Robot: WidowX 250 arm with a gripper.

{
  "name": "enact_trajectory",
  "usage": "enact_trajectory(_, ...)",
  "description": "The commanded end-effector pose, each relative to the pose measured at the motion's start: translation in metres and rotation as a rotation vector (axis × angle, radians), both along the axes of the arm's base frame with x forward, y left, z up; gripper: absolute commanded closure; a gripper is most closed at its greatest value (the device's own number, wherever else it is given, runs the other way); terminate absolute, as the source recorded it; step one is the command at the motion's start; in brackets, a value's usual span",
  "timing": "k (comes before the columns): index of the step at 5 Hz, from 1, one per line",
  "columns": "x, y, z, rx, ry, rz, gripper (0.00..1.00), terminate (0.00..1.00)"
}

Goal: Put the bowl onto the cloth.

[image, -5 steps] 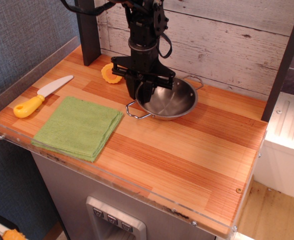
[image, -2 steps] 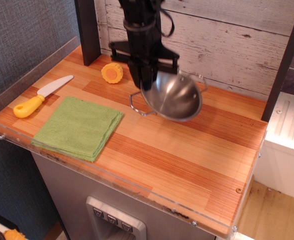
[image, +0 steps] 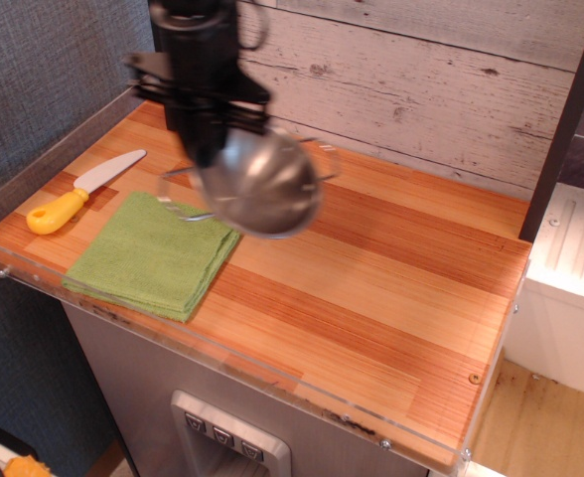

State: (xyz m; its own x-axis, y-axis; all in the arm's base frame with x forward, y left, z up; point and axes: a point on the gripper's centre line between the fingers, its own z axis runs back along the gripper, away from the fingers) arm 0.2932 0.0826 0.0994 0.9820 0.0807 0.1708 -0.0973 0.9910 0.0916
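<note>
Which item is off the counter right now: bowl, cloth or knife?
The steel bowl: it hangs tilted in the gripper above the counter. The green cloth and the yellow-handled knife lie flat.

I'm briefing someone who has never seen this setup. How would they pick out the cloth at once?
Start at the wooden countertop and go to its front left corner. The cloth lies flat there, a folded light-green square of terry. A toy knife with a yellow handle lies just behind it; the cloth is the only soft, green thing there.
</note>
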Motion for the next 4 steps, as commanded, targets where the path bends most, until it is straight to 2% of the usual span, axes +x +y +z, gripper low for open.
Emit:
enact_trajectory(1, -0.027, 0.062, -0.003, 0.07, 0.022, 0.085, 1.0, 0.0)
enact_trajectory(2, -0.032, 0.08, -0.016, 0.068, 0.057, 0.103, 1.0, 0.0)
enact_trajectory(4, -0.035, 0.071, -0.035, 0.039, 0.093, 0.084, 1.0, 0.0)
